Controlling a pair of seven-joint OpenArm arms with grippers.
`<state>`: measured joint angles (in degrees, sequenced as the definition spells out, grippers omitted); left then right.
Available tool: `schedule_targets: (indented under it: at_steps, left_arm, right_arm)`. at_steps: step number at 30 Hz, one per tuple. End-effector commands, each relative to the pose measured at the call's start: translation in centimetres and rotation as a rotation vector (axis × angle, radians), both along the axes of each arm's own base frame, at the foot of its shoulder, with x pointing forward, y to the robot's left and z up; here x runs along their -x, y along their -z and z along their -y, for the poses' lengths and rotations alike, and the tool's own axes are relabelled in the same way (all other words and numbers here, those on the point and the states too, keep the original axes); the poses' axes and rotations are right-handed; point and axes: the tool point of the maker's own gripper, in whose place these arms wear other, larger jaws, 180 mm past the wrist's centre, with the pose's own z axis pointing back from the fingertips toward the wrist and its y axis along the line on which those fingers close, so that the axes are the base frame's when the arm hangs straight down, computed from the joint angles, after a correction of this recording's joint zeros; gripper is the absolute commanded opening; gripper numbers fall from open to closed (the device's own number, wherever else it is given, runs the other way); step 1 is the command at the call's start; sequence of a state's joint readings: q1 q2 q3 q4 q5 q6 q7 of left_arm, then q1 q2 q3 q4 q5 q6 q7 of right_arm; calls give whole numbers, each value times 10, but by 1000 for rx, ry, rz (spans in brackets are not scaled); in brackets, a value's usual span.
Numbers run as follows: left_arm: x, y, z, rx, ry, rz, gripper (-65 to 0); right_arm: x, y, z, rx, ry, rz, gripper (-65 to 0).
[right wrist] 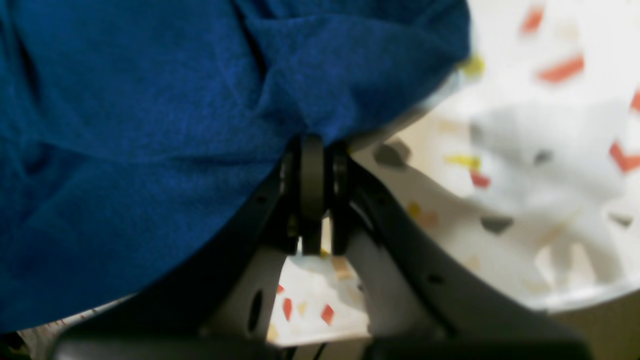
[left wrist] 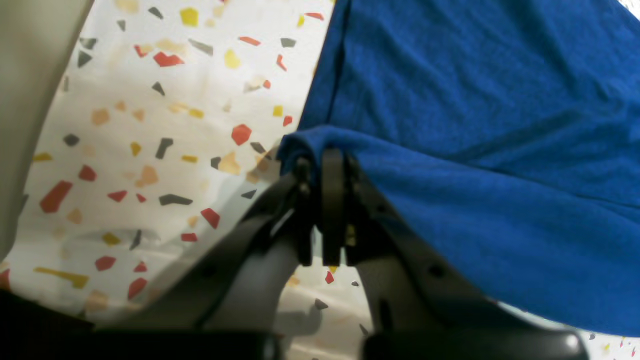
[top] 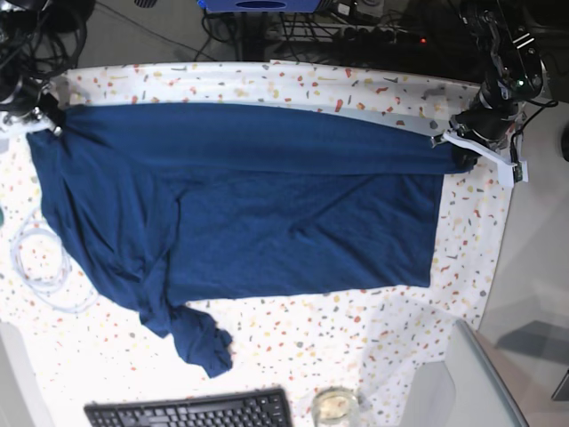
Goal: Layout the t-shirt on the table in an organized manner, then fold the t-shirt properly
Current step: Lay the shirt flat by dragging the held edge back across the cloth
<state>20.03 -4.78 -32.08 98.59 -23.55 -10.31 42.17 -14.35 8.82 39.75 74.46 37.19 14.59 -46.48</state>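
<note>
Base view: t-shirt (top: 267,205) lies spread across the table (top: 373,329), filling most of the upper and centre frame, stretched taut along its top edge btwn the two arms. Left gripper (top: 460,153) sits at upper right of the base view, jaws closed tight on the shirt's top-right corner; left wrist view confirms it, w/ the left gripper (left wrist: 324,160) clamped on a bunched fold of blue fabric at centre frame, rest of the t-shirt (left wrist: 475,125) draping to the right and speckled table (left wrist: 150,125) showing on the left. Right gripper (top: 49,117) is at upper left of the base view, pinching the opposite top corner; in the right wrist view the right gripper (right wrist: 312,150) is closed hard on a gathered edge at centre frame, t-shirt (right wrist: 140,125) filling the left and top, table (right wrist: 525,175) blurred on the right. Shirt's right portion lies fairly flat w/ a straight lower edge and right side; left portion is rumpled, w/ a twisted sleeve trailing down to a bunched lump at lower left-centre. Coil of clear tubing (top: 40,267) lies on the table at left edge, partly under/just beside the fabric. Keyboard (top: 187,411) at bottom edge, small glass jar (top: 333,407) just right of it, both apart from the shirt.
</note>
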Motion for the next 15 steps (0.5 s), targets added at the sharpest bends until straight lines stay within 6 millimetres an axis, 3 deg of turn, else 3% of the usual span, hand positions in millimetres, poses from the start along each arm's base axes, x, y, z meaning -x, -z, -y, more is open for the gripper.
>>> schedule_targets:
  at_steps: [1,10,15]
  left_arm:
    - [-6,-10,-6,-24,-3,40,-650]
    - [3,-7,-11,-40,1,15,-650]
    - [8,-3,-17,-50,4,-6,-650]
  right_arm:
    - [-4,-8,11,31,-5,27,-650]
    - [23,-1,17,70,9,10,-650]
    - [31,-9,19,99,-12,12,-650]
